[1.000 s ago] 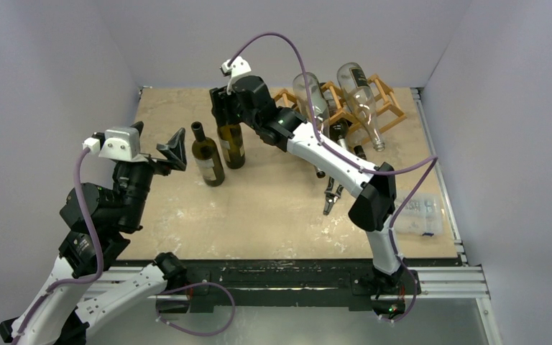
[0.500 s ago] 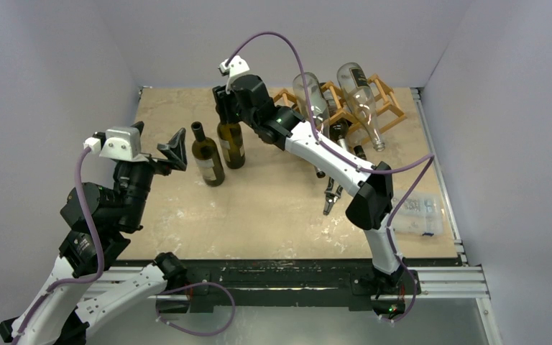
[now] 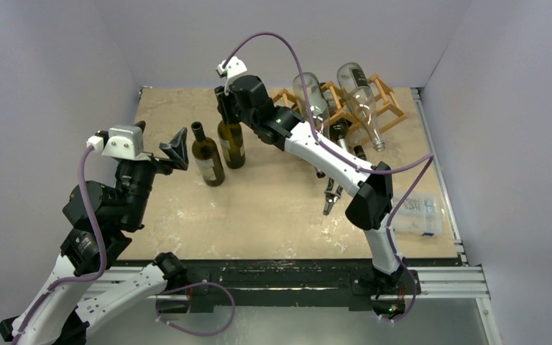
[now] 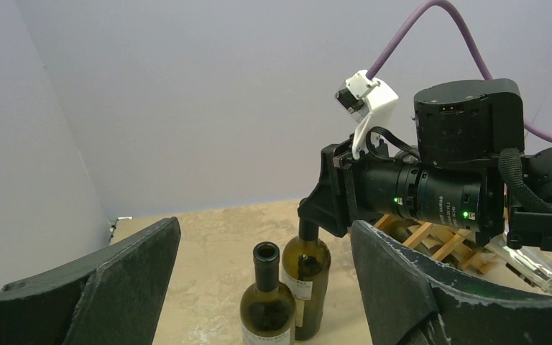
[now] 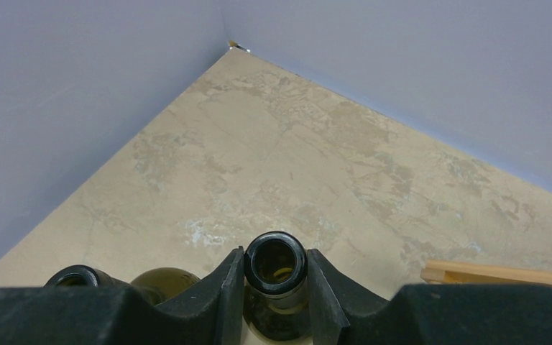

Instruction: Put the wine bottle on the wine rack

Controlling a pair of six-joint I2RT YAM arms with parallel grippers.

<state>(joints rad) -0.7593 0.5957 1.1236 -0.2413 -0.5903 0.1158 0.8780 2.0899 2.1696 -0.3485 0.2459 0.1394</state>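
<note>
While the left gripper [image 4: 264, 241] is hanging open, the right gripper [image 5: 275, 282] is clenching the neck of the wine bottle [image 3: 232, 146] (the upright one nearer the wine rack [image 3: 389, 101]).

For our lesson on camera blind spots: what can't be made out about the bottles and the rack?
Top view: rear bottle, neck hidden by the right end effector.
Right wrist view: bottom edge cuts off its body and label.
Left wrist view: the right arm covers most of the wine rack.
</note>
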